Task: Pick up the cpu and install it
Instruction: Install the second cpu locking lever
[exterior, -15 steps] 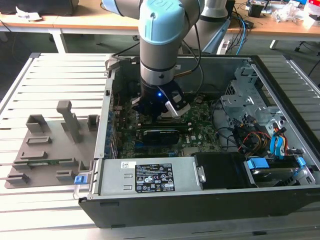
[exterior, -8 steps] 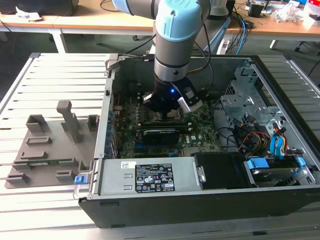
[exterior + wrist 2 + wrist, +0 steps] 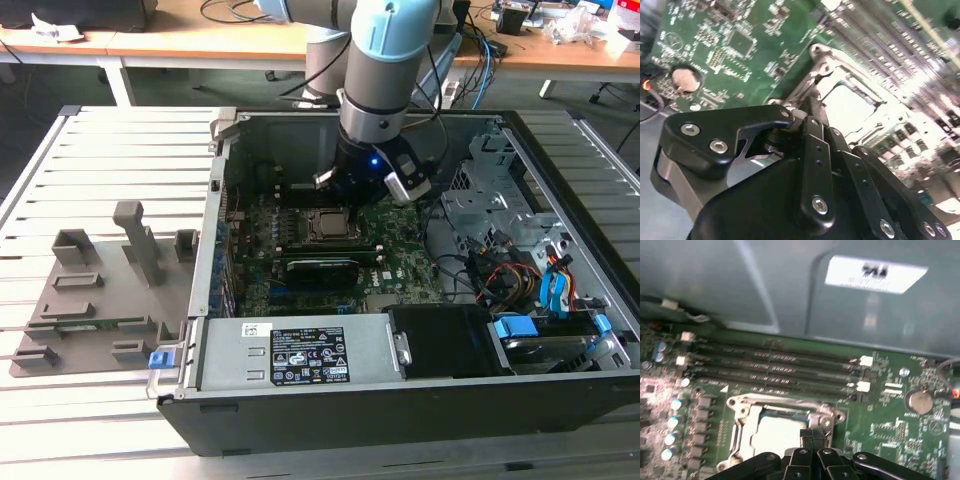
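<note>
Your arm (image 3: 385,60) reaches straight down into the open case (image 3: 420,400), wrist vertical. The gripper (image 3: 812,437) hangs just above the socket (image 3: 322,222) on the motherboard (image 3: 400,265). The cpu (image 3: 777,432) lies flat in that socket. Jaws: together at the tips, holding nothing.

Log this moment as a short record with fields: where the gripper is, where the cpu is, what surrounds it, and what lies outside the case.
gripper position: gripper inside the open computer case, just above the socket
cpu: cpu lies flat in the motherboard socket, pale top up
socket frame: metal frame around the cpu
nearby parts: memory slots beside the socket; coin battery on the green motherboard
outside the case: grey holder blocks on the slatted table, at the exterior view's left
</note>
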Controlling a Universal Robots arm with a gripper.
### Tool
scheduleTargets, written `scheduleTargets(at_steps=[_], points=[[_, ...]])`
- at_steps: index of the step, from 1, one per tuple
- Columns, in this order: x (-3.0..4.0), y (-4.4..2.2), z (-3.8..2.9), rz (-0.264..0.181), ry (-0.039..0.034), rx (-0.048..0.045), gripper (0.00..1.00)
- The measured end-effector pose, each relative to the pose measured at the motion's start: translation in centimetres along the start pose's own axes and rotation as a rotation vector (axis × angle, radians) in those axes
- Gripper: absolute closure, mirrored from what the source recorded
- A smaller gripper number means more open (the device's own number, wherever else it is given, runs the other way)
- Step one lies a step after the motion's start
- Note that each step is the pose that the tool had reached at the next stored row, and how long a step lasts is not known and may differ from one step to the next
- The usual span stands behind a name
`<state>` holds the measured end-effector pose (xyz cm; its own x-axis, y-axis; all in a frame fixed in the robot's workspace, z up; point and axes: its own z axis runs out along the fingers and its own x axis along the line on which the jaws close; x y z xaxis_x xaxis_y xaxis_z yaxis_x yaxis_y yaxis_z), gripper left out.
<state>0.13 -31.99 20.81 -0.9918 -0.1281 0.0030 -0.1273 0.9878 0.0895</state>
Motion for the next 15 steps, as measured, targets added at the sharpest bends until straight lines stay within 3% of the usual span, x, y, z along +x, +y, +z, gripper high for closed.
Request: scheduleTargets(at_steps=[1, 2, 3, 4, 5, 8, 11, 13, 15], points=[[-0.11, 0.44, 0.04, 0.000, 0.0005, 0.0043, 0.89], [-0.14, 0.70, 0.05, 0.000, 0.0018, 0.0141, 0.89], [-0.15, 0.82, -0.15, 0.000, 0.0057, 0.0456, 0.89], [-0.15, 0.85, -0.40, 0.001, 0.0106, 0.0855, 0.89], [-0.13, 0.89, -0.87, 0.001, 0.0109, 0.0944, 0.89], [0.02, 1.17, -3.77, 0.001, 0.0025, 0.0969, 0.89], [0.06, 1.33, -5.49, 0.001, -0.0009, 0.0981, 0.89], [0.08, 1.39, -6.08, 0.001, -0.0021, 0.1004, 0.89], [0.10, 1.38, -6.15, 0.001, -0.0021, 0.1011, 0.89]])
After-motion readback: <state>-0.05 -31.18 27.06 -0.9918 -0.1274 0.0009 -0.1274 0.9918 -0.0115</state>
